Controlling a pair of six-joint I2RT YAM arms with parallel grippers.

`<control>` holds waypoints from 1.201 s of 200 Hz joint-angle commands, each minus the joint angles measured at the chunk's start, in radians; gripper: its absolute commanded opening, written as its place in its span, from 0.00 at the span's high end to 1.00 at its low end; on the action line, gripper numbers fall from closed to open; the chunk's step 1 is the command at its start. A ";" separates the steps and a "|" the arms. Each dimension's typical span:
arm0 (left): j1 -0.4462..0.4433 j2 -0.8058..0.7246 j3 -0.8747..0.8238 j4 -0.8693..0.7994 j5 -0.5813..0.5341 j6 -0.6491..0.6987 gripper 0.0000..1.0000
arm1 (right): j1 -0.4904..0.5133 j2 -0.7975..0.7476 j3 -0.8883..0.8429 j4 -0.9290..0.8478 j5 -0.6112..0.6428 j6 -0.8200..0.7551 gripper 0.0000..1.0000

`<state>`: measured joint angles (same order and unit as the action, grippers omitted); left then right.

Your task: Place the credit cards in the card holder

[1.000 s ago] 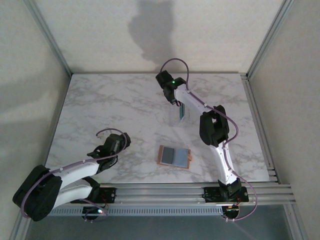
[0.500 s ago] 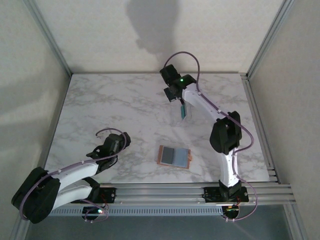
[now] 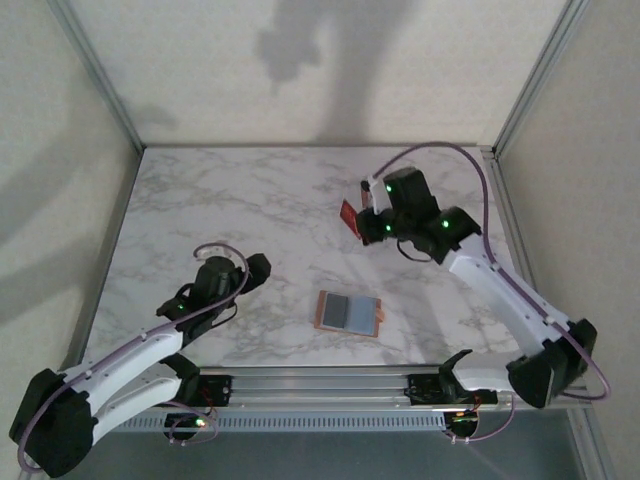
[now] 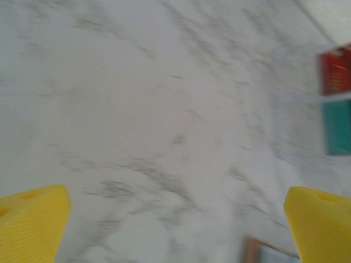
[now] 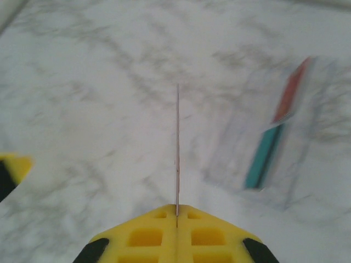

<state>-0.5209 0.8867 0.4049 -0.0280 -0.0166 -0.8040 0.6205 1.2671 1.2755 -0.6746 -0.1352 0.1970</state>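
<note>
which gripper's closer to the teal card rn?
Right. The right gripper, shut on another card, has the teal card close ahead and to one side. The left gripper, open, is across the table, the teal card far off.

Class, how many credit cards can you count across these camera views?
3. The held card is edge-on in the right gripper; a red card and a teal card sit end to end on the table beside it. Others may be hidden.
</note>
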 commanded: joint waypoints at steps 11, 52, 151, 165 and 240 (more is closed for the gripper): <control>0.001 0.011 0.052 -0.021 0.373 -0.006 0.00 | 0.004 -0.101 -0.164 -0.037 -0.284 0.109 1.00; -0.026 0.095 0.052 0.003 0.455 -0.017 0.00 | -0.005 -0.167 -0.409 -0.030 -0.423 0.186 1.00; -0.222 0.439 0.144 0.148 0.463 -0.051 0.12 | -0.239 -0.102 -0.696 0.146 -0.684 0.244 1.00; -0.236 0.482 0.156 0.159 0.469 -0.058 0.12 | -0.250 -0.087 -0.716 0.183 -0.685 0.256 1.00; -0.277 0.605 0.187 0.241 0.495 -0.084 0.09 | -0.321 0.015 -0.789 0.326 -0.729 0.263 1.00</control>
<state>-0.7849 1.4635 0.5610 0.1608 0.4580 -0.8692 0.3050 1.2480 0.5125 -0.4305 -0.8097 0.4393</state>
